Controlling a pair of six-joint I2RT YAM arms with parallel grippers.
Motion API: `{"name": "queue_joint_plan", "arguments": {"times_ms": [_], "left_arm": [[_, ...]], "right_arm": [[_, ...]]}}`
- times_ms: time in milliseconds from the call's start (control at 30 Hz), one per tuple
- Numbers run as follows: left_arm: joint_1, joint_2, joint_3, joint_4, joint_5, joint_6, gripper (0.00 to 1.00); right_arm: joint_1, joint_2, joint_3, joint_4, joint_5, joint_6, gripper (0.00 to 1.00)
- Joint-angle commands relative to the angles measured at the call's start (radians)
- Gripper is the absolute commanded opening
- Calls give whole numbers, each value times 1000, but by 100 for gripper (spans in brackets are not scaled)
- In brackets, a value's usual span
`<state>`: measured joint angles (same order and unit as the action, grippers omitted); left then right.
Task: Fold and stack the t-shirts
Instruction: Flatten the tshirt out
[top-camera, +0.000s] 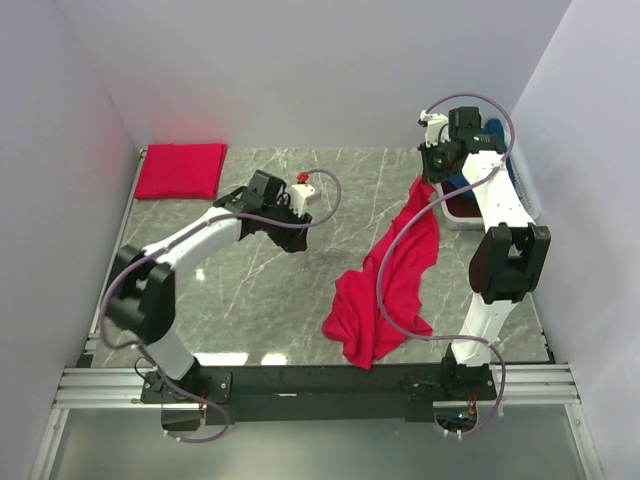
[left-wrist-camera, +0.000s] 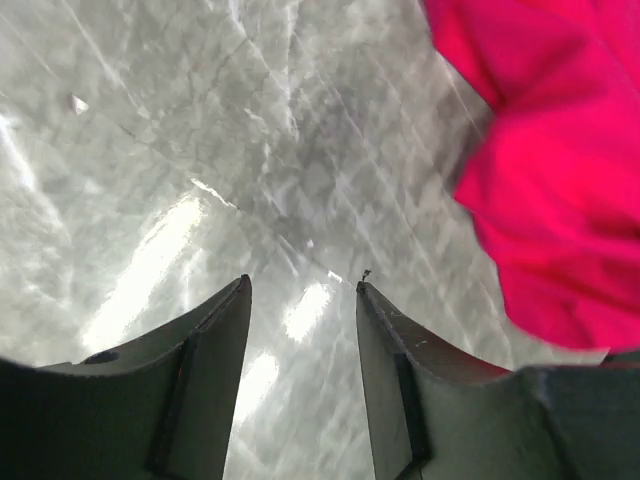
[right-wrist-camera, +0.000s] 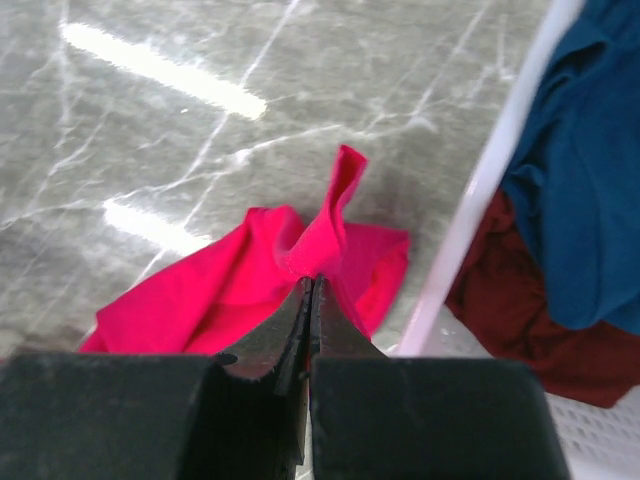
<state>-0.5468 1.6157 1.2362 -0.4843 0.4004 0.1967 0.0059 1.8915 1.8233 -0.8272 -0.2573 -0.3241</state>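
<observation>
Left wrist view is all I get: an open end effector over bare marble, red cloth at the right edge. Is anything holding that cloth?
Observer: Yes, the right end effector is shut on a pinch of the bright red t-shirt, one end raised, the rest trailing on the table.
Operator: Anything folded yet?
Observer: One folded red t-shirt lies at the table's far left corner.
Operator: More waiting?
Observer: A white basket at the far right holds a navy blue t-shirt and a darker red t-shirt.

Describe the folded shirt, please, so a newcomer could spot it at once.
Look to the table's far left corner. A red shirt lies there, folded flat and square. The other bright red shirt trails rumpled from the right tool.
</observation>
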Motion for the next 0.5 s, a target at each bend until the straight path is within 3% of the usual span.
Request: {"name": "queue_joint_plan", "arguments": {"times_ms": [0,100,267,467], "left_arm": [[-5,129,42,65,133,-155,52],[-2,225,84,117,289,-264,55],[-8,317,51,268,531,-413,72],[-30,368,0,429,632,-548,71]], "right_arm": [[9,-74,-5,-23,-59,-9,0],[9,-88,-2,-39,-59,-13,0],[8,-104,25,-78,-53,-29,0],[5,-121,18,-82,-56,-23,0]]}}
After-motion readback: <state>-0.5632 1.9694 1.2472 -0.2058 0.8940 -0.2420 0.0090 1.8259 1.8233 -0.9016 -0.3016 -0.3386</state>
